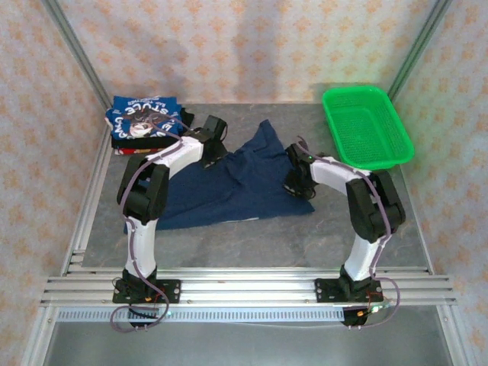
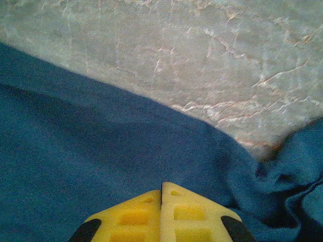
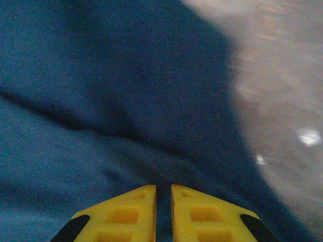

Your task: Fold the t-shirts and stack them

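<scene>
One stack (image 1: 141, 123) of folded tees, far-left corner of the counter (image 1: 252, 244): blue printed tee on top, darker layers and a red edge under it; this part judged done

One navy tee (image 1: 229, 187), unfolded, lying loose mid-counter between the two arms, apart from the stack
- Shape: rumpled and roughly triangular, not yet spread flat
- Long axis: about left to right, tilted from near-left to far-right
- Pointing: one peak aims at the far wall; broad edge faces the arm bases; collar and hem cannot be told apart

One left hand (image 2: 161, 187), at the tee's far-left edge: yellow fingers pressed together with hardly a seam between, cloth gathered right up to the tips, judged pinching the navy tee

One right hand (image 3: 163, 188), at the tee's right edge: fingers nearly together, dark cloth showing in the narrow slot, judged pinching the same tee

One green basket (image 1: 366, 130), far right, nothing seen in it

Progress, as a judgement: late in the task. Left to do: flatten the navy tee, fold it, set it on the stack
</scene>
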Controlling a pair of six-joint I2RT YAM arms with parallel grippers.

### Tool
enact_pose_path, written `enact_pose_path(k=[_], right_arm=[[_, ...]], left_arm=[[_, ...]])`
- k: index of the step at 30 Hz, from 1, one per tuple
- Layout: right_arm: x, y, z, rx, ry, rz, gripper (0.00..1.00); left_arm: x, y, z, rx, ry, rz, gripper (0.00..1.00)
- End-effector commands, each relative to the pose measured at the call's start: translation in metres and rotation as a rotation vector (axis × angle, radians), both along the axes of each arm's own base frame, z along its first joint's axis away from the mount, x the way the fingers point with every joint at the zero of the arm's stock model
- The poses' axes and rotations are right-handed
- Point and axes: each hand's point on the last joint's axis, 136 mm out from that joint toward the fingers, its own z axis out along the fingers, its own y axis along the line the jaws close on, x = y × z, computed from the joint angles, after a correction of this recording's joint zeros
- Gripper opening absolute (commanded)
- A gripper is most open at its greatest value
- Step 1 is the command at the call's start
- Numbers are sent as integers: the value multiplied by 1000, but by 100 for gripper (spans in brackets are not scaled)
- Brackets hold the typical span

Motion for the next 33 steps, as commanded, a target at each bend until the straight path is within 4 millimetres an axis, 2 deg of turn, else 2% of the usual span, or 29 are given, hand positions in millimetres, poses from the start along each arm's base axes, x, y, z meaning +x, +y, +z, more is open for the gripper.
enact_pose_path(k=[1,5,8,12,14,17,19,21,23,24,27,29,31,33], right_arm=[[-35,-47,7,-167,38,-110,17],[-59,-74,2,-182,70,-181,18],[-73,-88,-2,-191,113,-220,17],[-86,-101,4,-207,111,-264,19],[-84,-100,12,-190,86,-271,20],[-56,-93,47,-139,-75,-257,20],[-27,-77,82,-60,-233,-200,25],[2,-45,114,67,-380,-78,31],[23,-8,130,223,-427,35,32],[31,11,133,288,-413,87,28],[44,63,129,401,-344,224,16],[44,90,119,438,-292,278,10],[39,107,102,450,-223,297,5],[33,114,86,440,-173,293,3]], left_arm=[[-36,9,1,104,59,-52,2],[-82,38,-30,152,146,5,2],[-104,52,-33,191,167,8,4],[-121,66,-35,254,196,-2,5],[-124,65,-32,244,193,-9,5],[-118,53,-7,194,125,-30,8],[-111,43,19,146,62,-39,11],[-104,29,46,85,-2,-62,16],[-99,15,64,35,-41,-94,21],[-98,9,69,17,-50,-108,21],[-100,4,76,9,-70,-128,22],[-102,5,74,-2,-86,-128,23],[-108,6,67,-11,-80,-132,23],[-117,14,56,9,-51,-118,23]])
